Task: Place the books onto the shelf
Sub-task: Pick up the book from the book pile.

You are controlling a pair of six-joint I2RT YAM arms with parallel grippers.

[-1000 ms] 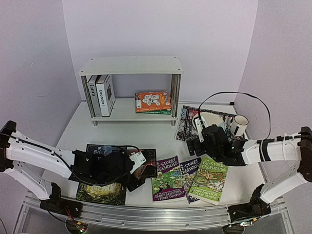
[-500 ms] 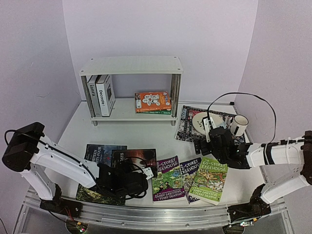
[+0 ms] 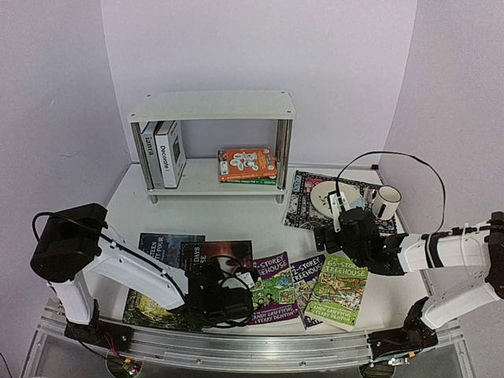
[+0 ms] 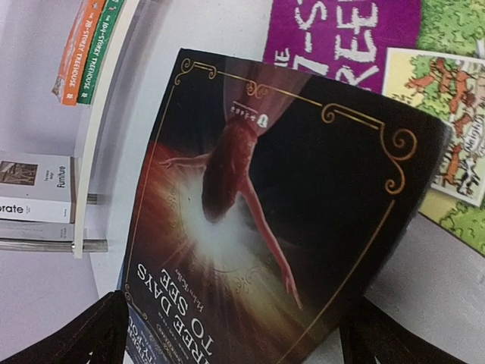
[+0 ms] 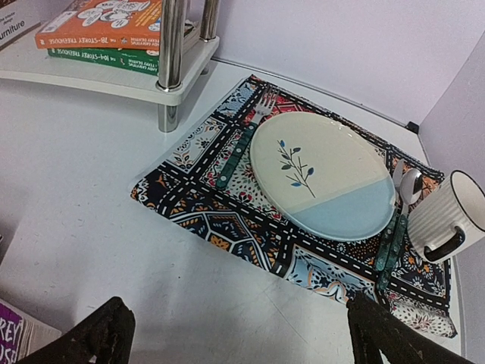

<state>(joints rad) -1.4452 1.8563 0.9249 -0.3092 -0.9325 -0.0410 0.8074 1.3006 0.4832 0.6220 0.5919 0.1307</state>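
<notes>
Both arms on my screen wore the same livery. The left arm (image 3: 130,266) had smooth white link shells set between bulky black joint housings. The right arm (image 3: 457,246) matched it, with a black band breaking up its white forearm and a long, thin black cable (image 3: 394,153) looping off its wrist. Through the wrist cameras, the left fingers (image 4: 95,337) and right fingers (image 5: 106,334) looked matte black, with rough, jagged edges.

I'm looking into a robot lab cell staged as a home. Plain lilac walls (image 3: 260,47) box in a white surface (image 3: 228,213). The left arm (image 3: 126,268) and right arm (image 3: 449,248) are bolted to an aluminium rail (image 3: 236,350). The props are a shelf (image 3: 211,105), books (image 3: 272,287), and a placemat (image 5: 220,220) with a plate (image 5: 322,174) and a mug (image 5: 443,220).
</notes>
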